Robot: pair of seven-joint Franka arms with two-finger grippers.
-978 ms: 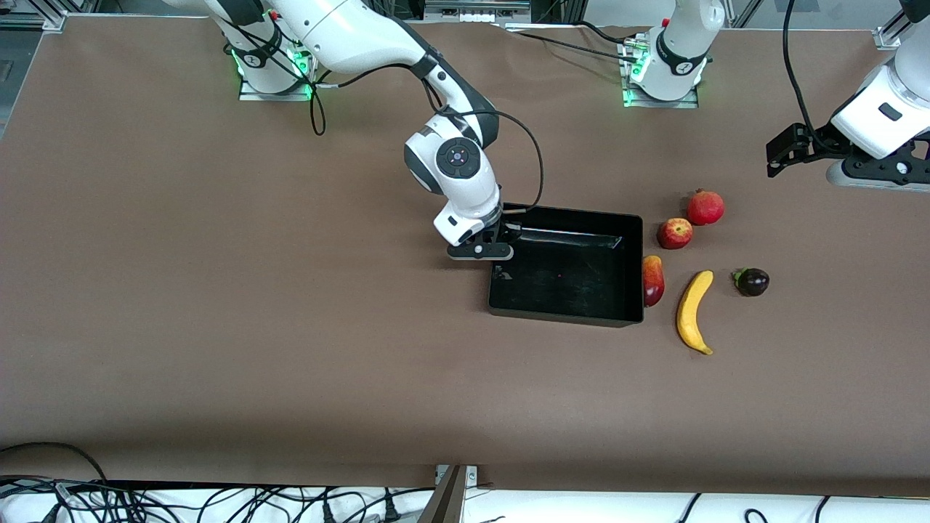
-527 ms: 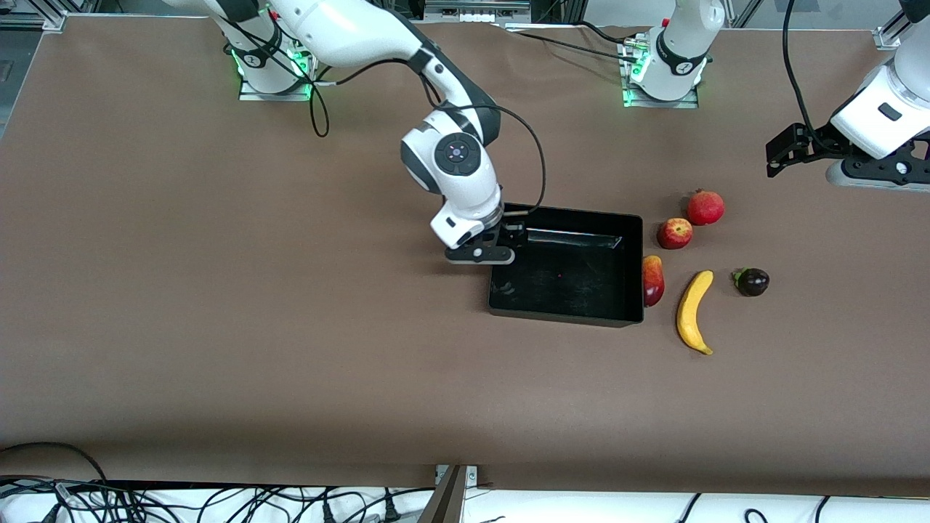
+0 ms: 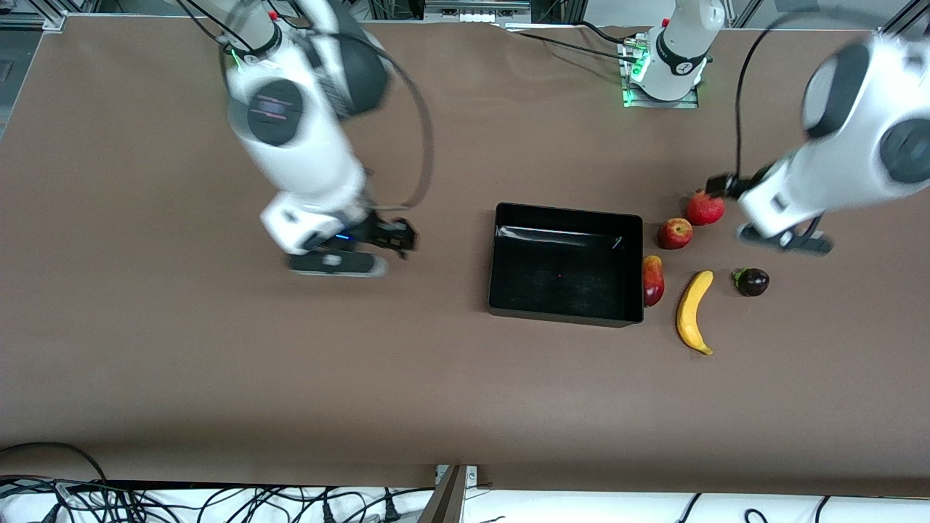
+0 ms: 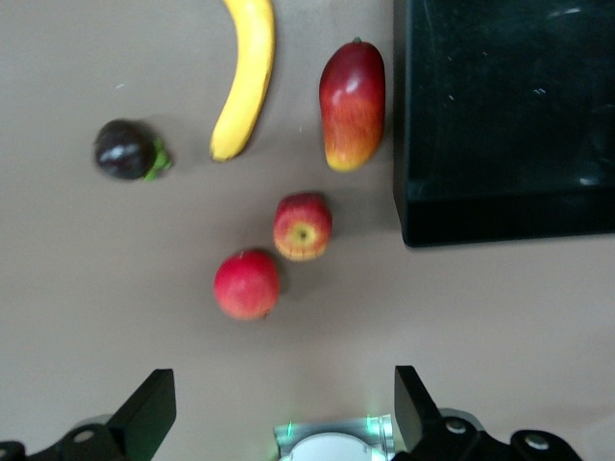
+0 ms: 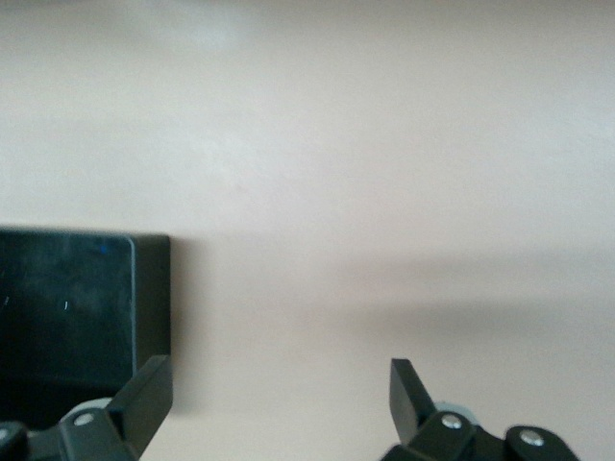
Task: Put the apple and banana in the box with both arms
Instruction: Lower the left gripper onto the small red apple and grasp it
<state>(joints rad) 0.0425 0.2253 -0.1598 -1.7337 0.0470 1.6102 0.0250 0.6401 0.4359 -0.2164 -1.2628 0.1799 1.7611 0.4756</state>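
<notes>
My left hand (image 3: 783,238) hangs fingers apart over the fruit, my right hand (image 3: 336,256) spread and empty over bare table, box (image 3: 566,314) mid-table, apple (image 3: 675,233) and banana (image 3: 694,311) beside it, so I could grab the crowned red fruit (image 3: 705,208) near the apple.

red-and-yellow mango-like fruit (image 3: 653,280) touches the shallow glossy black plastic box (image 3: 566,263) wall; the long yellow banana (image 3: 694,311) lies just beside, other fruit on the brown table (image 3: 218,363) nearby.

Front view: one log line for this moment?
box: empty | apple, banana: on table beside box | left gripper: open, above fruit | right gripper: open, over bare table
</notes>
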